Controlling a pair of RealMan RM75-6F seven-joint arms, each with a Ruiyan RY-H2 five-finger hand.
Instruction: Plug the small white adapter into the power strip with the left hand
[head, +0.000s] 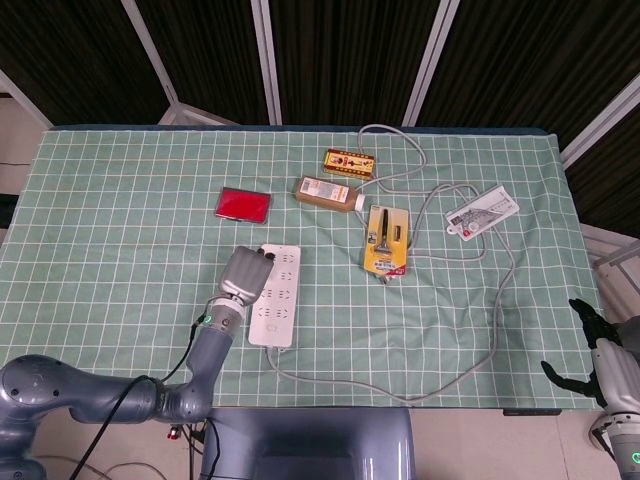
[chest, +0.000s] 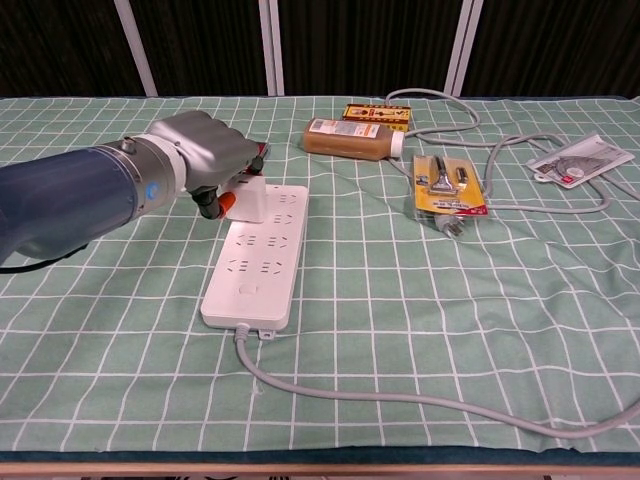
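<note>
We see the left hand curled around the small white adapter, gripping it between fingers whose orange-tipped pads show just beneath the grey knuckle shell. The adapter sits at the far left corner of the long white rectangular power strip, resting against the strip's top face; whether its pins are in a socket we cannot tell. From the head view the hand covers the adapter almost wholly, lying over the strip's upper left edge on the green checked tablecloth. The strip's grey cable runs from its near end and loops away to the right.

The right hand hangs off the table's right edge, well apart from everything, fingers spread and holding nothing.

Further back lie a flat red case, a brown bottle with a white cap on its side, a small yellow box, a yellow blister pack holding a tool, and a white card pack.
</note>
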